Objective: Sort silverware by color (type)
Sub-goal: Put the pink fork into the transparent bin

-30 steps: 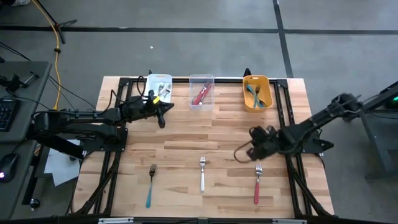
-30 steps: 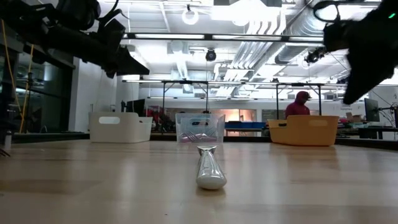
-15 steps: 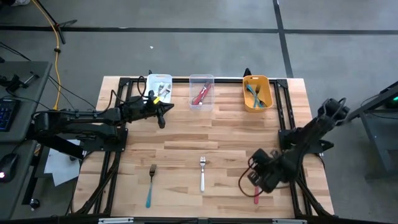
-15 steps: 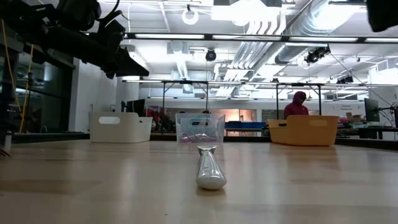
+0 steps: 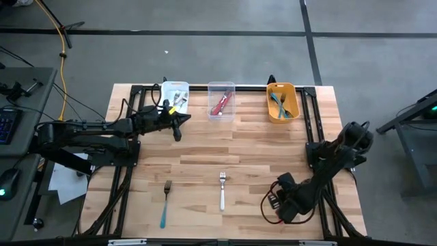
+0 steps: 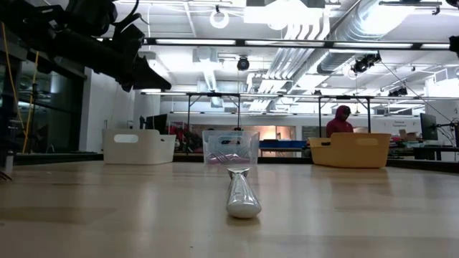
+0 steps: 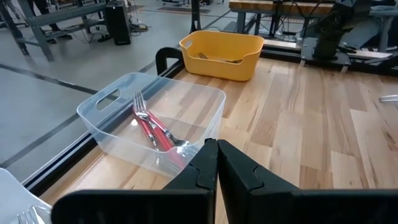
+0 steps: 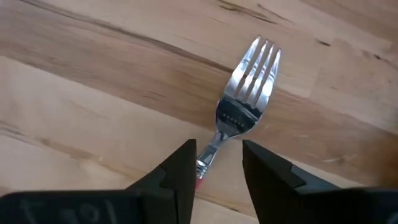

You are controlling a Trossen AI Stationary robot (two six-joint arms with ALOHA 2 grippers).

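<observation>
Most of the sorting looks done: red-handled forks (image 7: 152,129) lie in the clear bin (image 5: 220,100), teal ones in the orange bin (image 5: 282,101) and silverware in the white bin (image 5: 175,97). 3 forks are left on the counter (image 5: 205,150): a teal fork (image 5: 165,203), a white fork (image 5: 222,190) and a red-handled fork (image 8: 239,118) (hidden from above by the arm). The right end effector (image 8: 217,168) hangs open over that last fork's neck, not yet gripping, while the left end effector (image 7: 216,163) waits closed and empty near the clear bin.
</observation>
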